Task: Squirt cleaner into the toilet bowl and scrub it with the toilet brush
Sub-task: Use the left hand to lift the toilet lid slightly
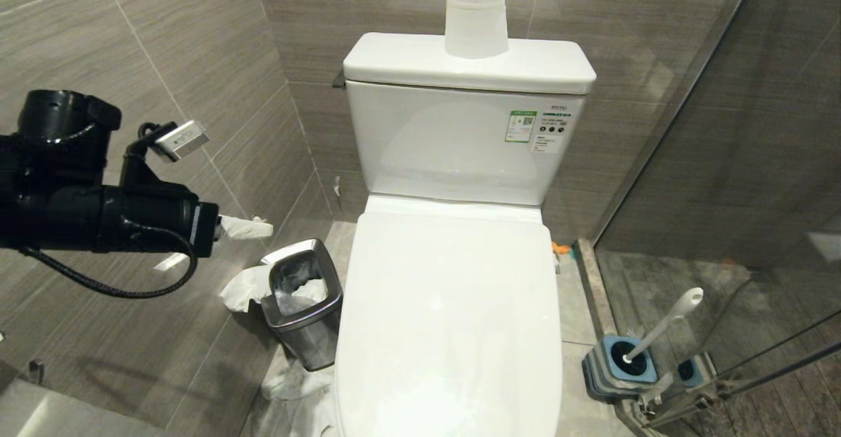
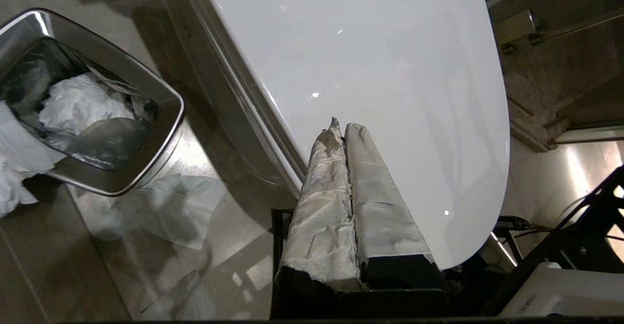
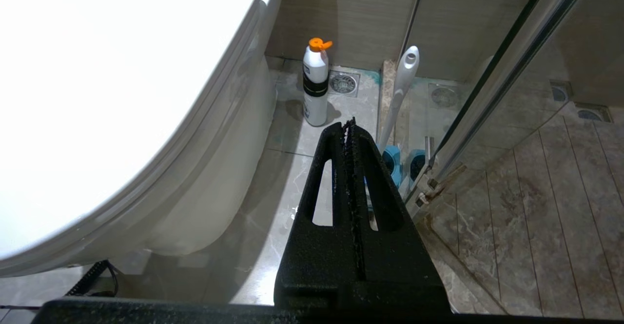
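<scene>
1. So, head view: the toilet lid [image 1: 453,319] is down, which hides the toilet bowl completely. We judge the step in hand is raising that lid; nothing can be squirted or scrubbed before that. The left arm [image 1: 98,213] is up at the left of the toilet, beside the wall, with its taped tip poking out. The toilet brush [image 1: 663,325] stands in its blue holder [image 1: 617,365] on the floor at the right of the toilet, by the glass partition [image 1: 755,161]. A paper roll [image 1: 476,20] sits on the tank [image 1: 470,62], and a lid swung fully back may land just under it.
2. Left wrist view: the left gripper [image 2: 341,126] is clenched and empty, its taped fingers [image 2: 321,217] pressed together, pointing down over the lid's side edge. We would hook the tip under the front lip of the lid and lift slowly; the surface is glossy and may slip. The steel bin [image 2: 161,134], stuffed with tissue [image 2: 78,104], stands just beside the toilet, and loose tissue lies on the floor, so a low swing could knock into it.
3. Right wrist view: the right gripper [image 3: 348,126] is clenched and empty, parked low at the toilet's right. The cleaner bottle [image 3: 316,85], white with an orange cap, stands on the floor near the toilet base, with the brush handle beside it, both apart from the gripper.
</scene>
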